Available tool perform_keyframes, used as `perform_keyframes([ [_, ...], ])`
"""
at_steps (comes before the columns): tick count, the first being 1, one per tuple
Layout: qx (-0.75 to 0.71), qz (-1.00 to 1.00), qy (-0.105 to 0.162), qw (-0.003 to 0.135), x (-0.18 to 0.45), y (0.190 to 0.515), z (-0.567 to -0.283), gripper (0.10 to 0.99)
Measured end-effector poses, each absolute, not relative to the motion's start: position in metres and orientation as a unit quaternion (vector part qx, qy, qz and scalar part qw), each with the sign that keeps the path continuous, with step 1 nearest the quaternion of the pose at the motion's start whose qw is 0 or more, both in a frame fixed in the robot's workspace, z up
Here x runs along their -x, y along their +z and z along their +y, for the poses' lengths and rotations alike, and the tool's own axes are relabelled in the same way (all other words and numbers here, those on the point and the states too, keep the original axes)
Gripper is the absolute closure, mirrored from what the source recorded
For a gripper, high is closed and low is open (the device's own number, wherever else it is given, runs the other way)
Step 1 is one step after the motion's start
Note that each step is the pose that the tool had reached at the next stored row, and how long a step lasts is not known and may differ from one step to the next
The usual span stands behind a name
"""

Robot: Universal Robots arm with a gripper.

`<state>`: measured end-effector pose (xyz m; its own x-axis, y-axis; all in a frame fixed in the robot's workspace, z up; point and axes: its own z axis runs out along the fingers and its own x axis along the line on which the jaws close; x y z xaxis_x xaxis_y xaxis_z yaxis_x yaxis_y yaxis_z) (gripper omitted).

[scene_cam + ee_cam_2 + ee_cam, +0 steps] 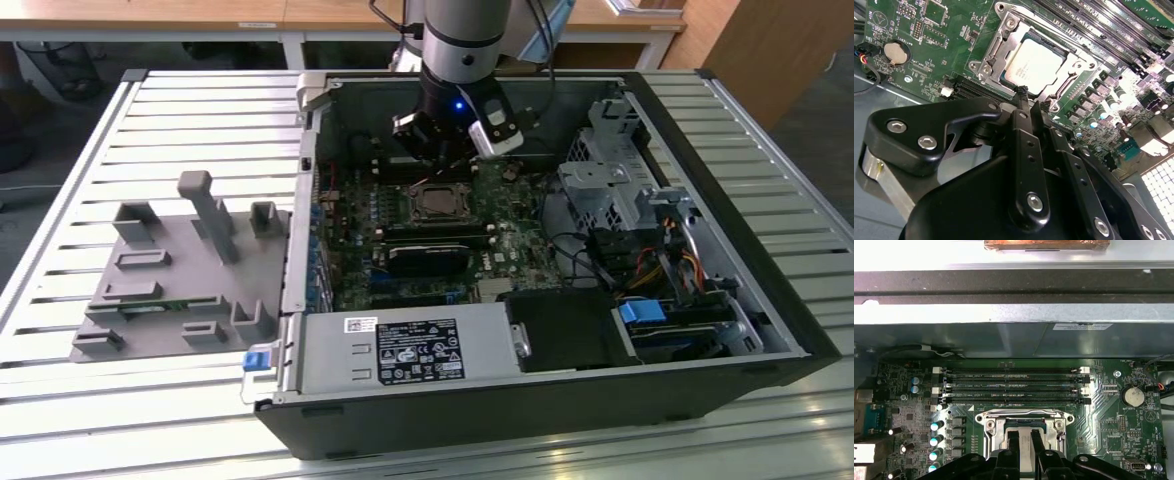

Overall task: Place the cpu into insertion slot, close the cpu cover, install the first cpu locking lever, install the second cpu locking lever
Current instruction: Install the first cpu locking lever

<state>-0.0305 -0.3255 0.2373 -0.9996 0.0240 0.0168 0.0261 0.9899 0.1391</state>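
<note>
cpu (pixel 1031 62) in insertion slot (pixel 1067 75), cpu cover (pixel 993 56) down

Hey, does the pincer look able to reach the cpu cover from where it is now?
Probably yes. In the second wrist view the pincer hangs close to the edge of the cpu cover, which lies flat around the cpu, and nothing stands between them.

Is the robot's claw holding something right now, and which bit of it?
Nothing, it seems. The end effector hangs over the cpu, and the gap between its fingers looks empty.
</note>
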Motion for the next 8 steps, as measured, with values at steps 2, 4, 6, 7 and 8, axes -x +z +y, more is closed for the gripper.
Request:
perform_keyframes([
  [2,0.013,-0.997,-0.070,0.008,0.0305,0.2373,-0.3255,0.851],
  [4,0.013,-0.997,-0.070,0.008,0.0305,0.2373,-0.3256,0.851],
  [6,0.013,-0.997,-0.070,0.008,0.0305,0.2373,-0.3256,0.851],
  [7,0.013,-0.997,-0.070,0.008,0.0305,0.2373,-0.3256,0.851],
  [8,0.013,-0.997,-0.070,0.008,0.0305,0.2373,-0.3256,0.851],
])
